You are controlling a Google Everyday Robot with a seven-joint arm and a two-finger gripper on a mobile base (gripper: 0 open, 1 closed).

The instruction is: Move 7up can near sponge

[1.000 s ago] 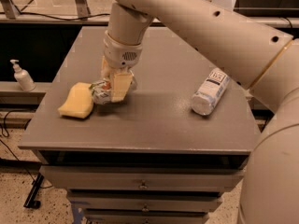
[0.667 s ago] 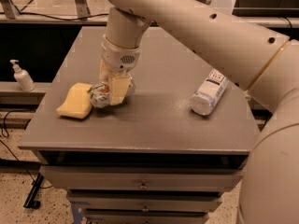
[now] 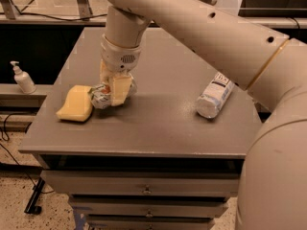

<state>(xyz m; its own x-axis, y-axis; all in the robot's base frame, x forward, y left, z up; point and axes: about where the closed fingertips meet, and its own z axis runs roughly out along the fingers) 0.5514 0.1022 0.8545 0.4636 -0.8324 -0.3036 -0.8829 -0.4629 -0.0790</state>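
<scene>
**Can Reaches Sponge on Grey Table**

My gripper (image 3: pixel 113 91) sits low over the left half of the grey table (image 3: pixel 158 128), jaws opening around the 7up can (image 3: pixel 100 97). The can lies tilted at the tabletop, with its crumpled silver end pointing left. It now rests against the right edge of the yellow sponge (image 3: pixel 75 103), and from this angle the two appear to touch, though my finger (image 3: pixel 121 88) hides part of the can.

A second ago my wrist and the can stood slightly further right; both have since edged left toward the sponge, which has barely moved. The water bottle (image 3: pixel 214 96) lies on its side well apart on the right, unchanged, and the pump dispenser (image 3: pixel 21 78) stands off the table at far left.
</scene>
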